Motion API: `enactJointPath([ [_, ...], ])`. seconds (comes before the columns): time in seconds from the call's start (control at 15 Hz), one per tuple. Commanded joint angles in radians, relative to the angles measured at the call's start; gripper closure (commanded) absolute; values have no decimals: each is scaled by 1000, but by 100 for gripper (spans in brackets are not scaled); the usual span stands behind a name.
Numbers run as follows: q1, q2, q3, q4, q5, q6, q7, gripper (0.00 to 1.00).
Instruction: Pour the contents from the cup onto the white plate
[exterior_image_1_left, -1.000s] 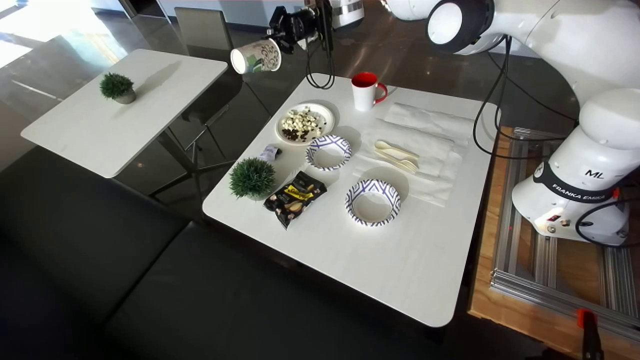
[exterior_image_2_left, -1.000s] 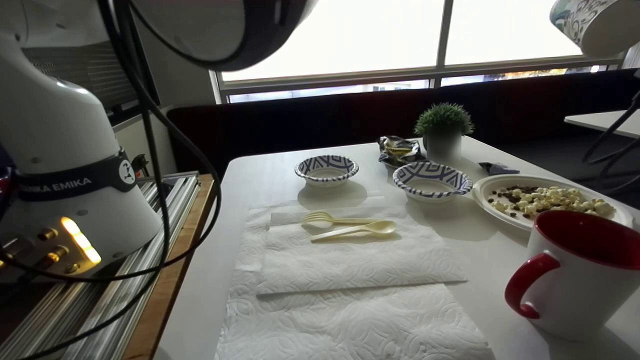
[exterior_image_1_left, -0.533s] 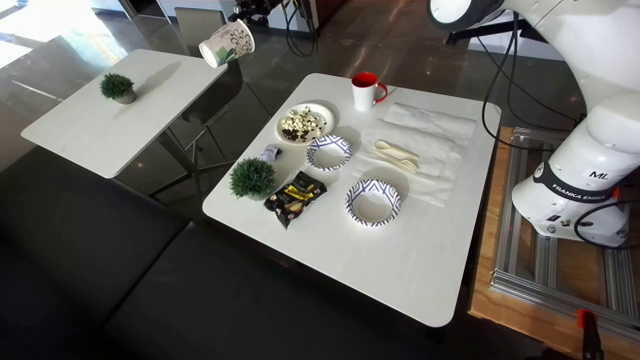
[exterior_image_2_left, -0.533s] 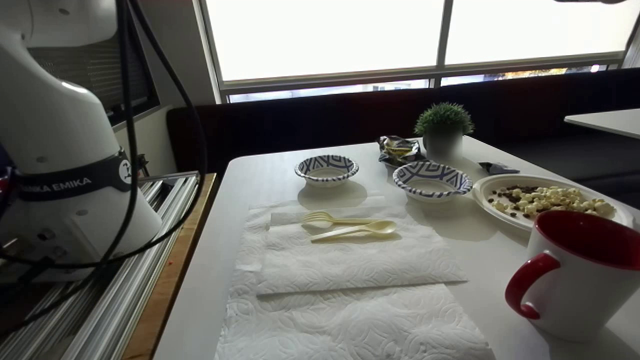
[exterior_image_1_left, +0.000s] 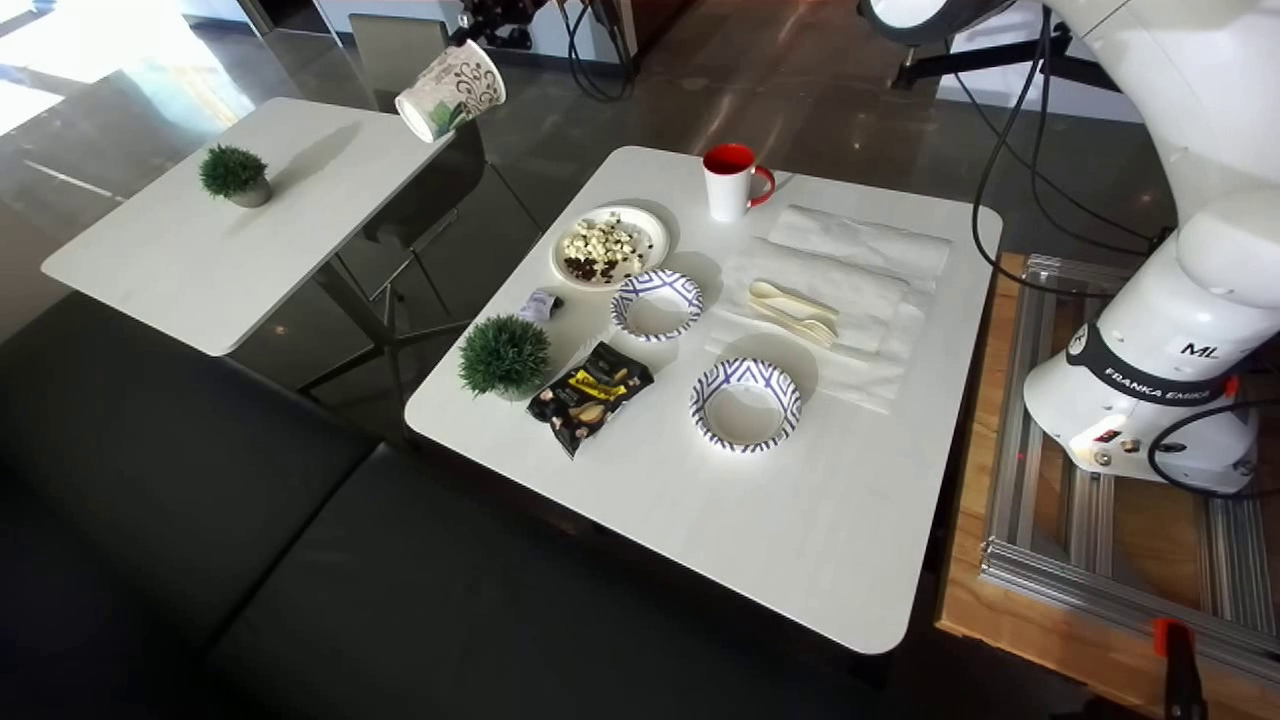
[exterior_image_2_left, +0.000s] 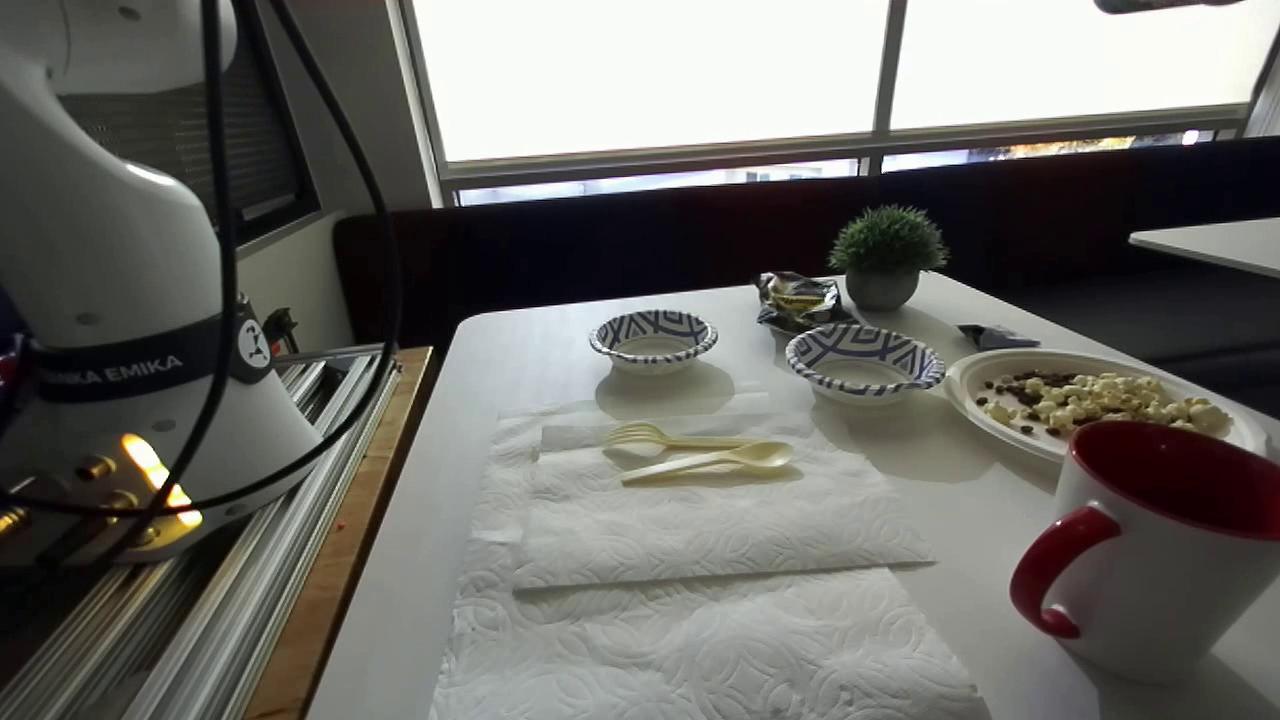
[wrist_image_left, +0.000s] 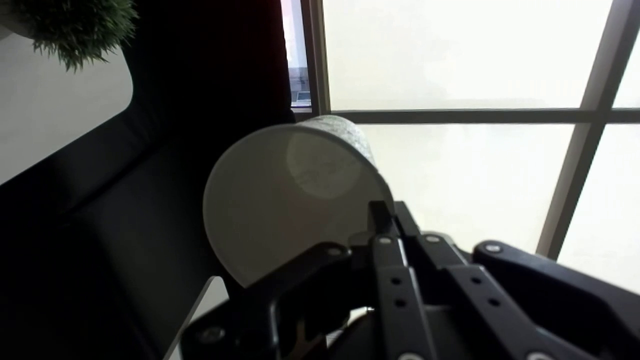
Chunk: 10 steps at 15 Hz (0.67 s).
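Note:
The white paper cup with a leafy swirl print (exterior_image_1_left: 452, 90) is held tilted in the air, past the far left side of the table. Its base points to the lower left in that exterior view. My gripper (exterior_image_1_left: 485, 30) is partly cut off by the top edge there. In the wrist view the gripper (wrist_image_left: 394, 215) is shut on the rim of the cup (wrist_image_left: 280, 200), one finger inside and one outside. No contents show inside the cup. The white plate (exterior_image_1_left: 657, 240) holds popcorn and dark brown bits; it also shows in an exterior view (exterior_image_2_left: 968, 385).
A red-and-white mug (exterior_image_1_left: 727, 190) stands beside the plate. Two patterned bowls (exterior_image_1_left: 745, 410), a black snack bag (exterior_image_1_left: 590, 395), a potted plant (exterior_image_1_left: 505, 355), a small packet (exterior_image_1_left: 540, 305), cutlery (exterior_image_1_left: 795, 310) and paper towels (exterior_image_1_left: 850, 230) lie on the table. Another table (exterior_image_1_left: 330, 200) stands behind.
The cup and gripper have moved left and up, away from the plate, mostly in the first half second. The cup has left an exterior view where it showed at top right.

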Motion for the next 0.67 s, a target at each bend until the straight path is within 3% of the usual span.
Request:
enactJointPath([
  [0.0,18,-67,-71,-80,-100,-5,-26,99],
  [0.33,27,-206,-184,-265,-216,83,-93,99],
  [0.6,77,-307,-265,-422,-301,232,-141,99],
])
